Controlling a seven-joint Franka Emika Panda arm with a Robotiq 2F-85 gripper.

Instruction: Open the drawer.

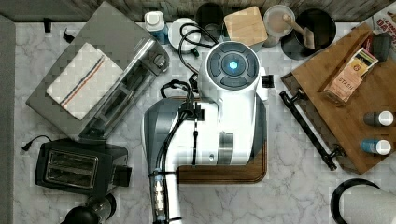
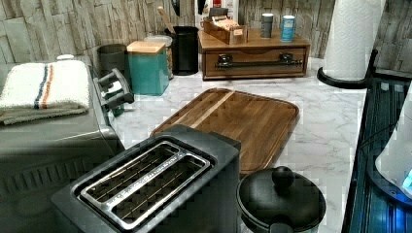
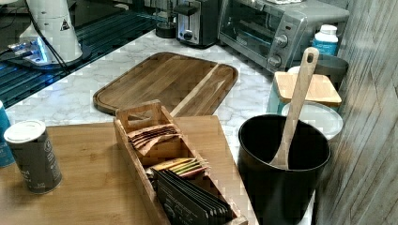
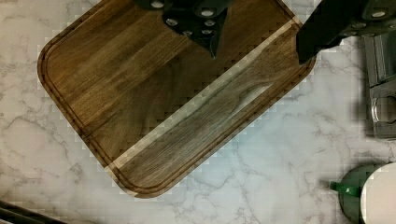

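Drawer (image 2: 255,63) shut. Wooden caddy (image 3: 162,161) holds tea packets; black pot (image 3: 281,173) holds wooden spoon (image 3: 295,105). Tool (image 4: 259,44) released, above tray (image 4: 140,102).

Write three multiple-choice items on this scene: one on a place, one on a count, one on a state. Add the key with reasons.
1. The gripper hangs over: A the tray; B a sink; C a stove.
2. Jars standing above the drawer: A one; B two; C four.
3. The drawer is: A pulled halfway out; B shut; C taken out.

Key: 1 A, the wrist view has tray wood beneath the gripper. 2 B, the left view has two jars on the top board. 3 B, its front sits flush with the frame.
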